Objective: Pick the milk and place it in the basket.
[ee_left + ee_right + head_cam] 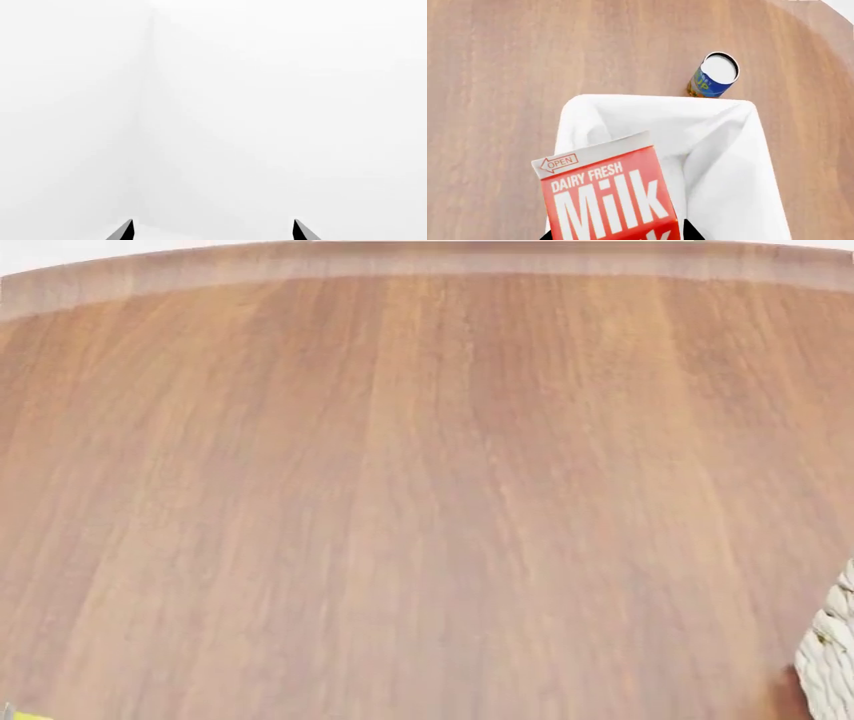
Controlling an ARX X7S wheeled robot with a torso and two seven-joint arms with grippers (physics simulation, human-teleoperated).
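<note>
Left wrist view: the left gripper (212, 231) shows only as two dark fingertips set well apart with nothing between them, so it stands open and idle. Beyond it is plain white, with a faint seam that may be a corner where two walls meet. Nothing of the task appears here, and this arm seems to play no part in the job.

Head view: almost the whole picture is the table (400, 490), a warm brown wood with the grain running away from the camera and a paler band along its far edge. Above that edge is a thin strip of white room. At the right border a bit of the woven side of the basket (834, 655) comes into view, and a speck of yellow sits at the lower left corner, too small to name. Neither arm nor the milk can be seen from here.

Right wrist view: the milk (607, 197) fills the lower middle, its red face and white lettering close to the camera. It is held up over the open basket (720, 165), whose white cloth lining spreads below and beyond it. The dark tips of the right gripper (617, 235) flank the carton at the picture's edge, so the gripper looks closed on it. A small blue can with a white lid (714, 76) stands on the wood just beyond the basket's far rim.

The pick looks done and the carry nearly so. What is left is lowering the carton into the lining and letting go.
</note>
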